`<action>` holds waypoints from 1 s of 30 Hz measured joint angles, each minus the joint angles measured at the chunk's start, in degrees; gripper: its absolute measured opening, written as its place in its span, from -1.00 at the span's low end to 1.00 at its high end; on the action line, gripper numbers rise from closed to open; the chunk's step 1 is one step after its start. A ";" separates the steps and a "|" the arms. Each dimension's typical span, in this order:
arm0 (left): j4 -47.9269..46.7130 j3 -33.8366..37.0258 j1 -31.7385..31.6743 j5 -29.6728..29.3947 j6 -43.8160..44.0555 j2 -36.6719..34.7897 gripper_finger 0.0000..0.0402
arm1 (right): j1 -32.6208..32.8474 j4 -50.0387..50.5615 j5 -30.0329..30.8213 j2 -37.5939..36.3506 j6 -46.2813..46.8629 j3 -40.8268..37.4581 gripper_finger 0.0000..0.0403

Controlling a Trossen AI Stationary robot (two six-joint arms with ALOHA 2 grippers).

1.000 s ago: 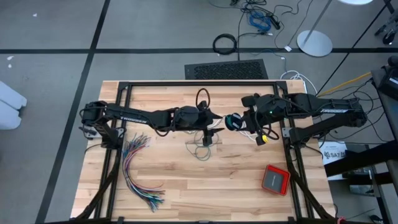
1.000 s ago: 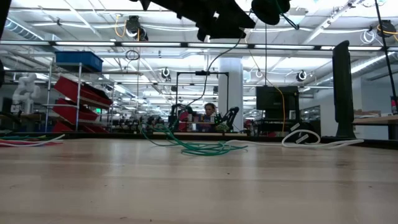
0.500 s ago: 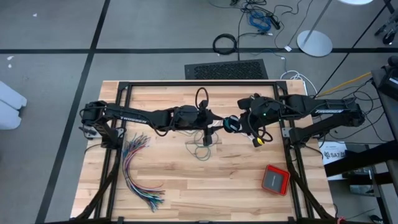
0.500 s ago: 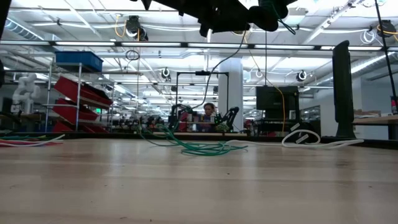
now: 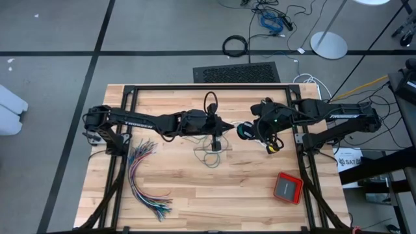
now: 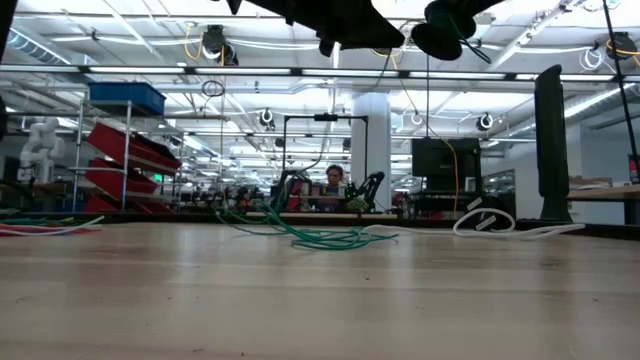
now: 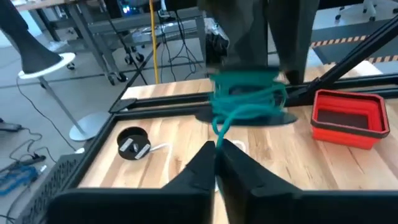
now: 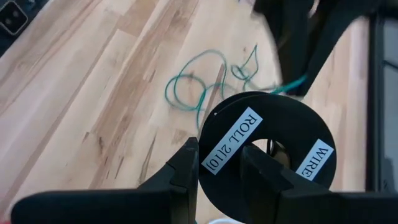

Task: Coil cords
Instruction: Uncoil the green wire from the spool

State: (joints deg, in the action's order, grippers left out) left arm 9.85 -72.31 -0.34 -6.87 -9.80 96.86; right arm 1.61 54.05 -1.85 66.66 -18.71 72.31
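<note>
Left hand [image 7: 216, 163] pinches the teal cord [image 7: 231, 118]; right hand [image 8: 217, 163] grips the spool [image 8: 267, 158] at 3 o'clock — overtension could slip it free.

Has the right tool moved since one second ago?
Yes. In the low view the right tool, holding the spool, shifted slightly down, toward the table.

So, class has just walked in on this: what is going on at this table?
Two robot arms are winding a teal-green cord onto a black spool. The right gripper holds the spool by its flange above the middle of the wooden table. The left gripper is shut on the cord just in front of the spool, where some turns are already wound. The rest lies in loose loops on the table.
</note>
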 joint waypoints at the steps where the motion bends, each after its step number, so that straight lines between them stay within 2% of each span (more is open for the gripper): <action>1: 0.23 0.00 0.10 0.17 -0.16 -0.28 -0.96 | 0.00 0.87 0.01 0.01 0.31 0.00 -0.61; 8: 1.06 0.00 2.48 8.31 -1.60 -0.67 -0.98 | -1.83 2.34 1.31 0.01 1.76 0.00 -0.61; 12: -0.62 0.00 3.54 9.06 -1.50 0.35 -0.98 | -3.20 0.43 7.30 0.01 -0.96 0.00 -0.61; 14: -0.99 0.02 3.93 9.37 -1.21 1.24 -0.99 | -3.67 -2.48 7.83 0.01 -2.72 0.00 -0.61; 17: -0.79 0.02 4.09 9.86 -1.08 2.68 -0.99 | -3.82 -8.23 4.08 0.03 -5.47 0.00 -0.61; 20: -1.61 0.02 3.63 9.22 -1.14 4.32 -0.99 | -3.74 -12.54 -4.86 0.04 -6.07 0.00 -0.61; 25: -6.40 0.07 0.91 2.88 -2.19 4.36 -0.99 | -3.57 -9.94 -18.70 0.04 -3.49 0.00 -0.61; 27: -7.36 0.13 -0.30 1.25 -2.61 3.69 -0.99 | -3.13 -6.67 -20.35 0.03 -2.36 0.00 -0.61; 30: -6.72 -0.28 -1.94 0.37 -2.59 1.65 -0.99 | -2.62 -0.46 -18.17 0.02 -0.39 0.00 -0.61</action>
State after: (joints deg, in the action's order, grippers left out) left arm 3.13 -72.59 -2.28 -6.50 -12.38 98.51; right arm -1.02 53.59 -20.02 66.68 -19.09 72.31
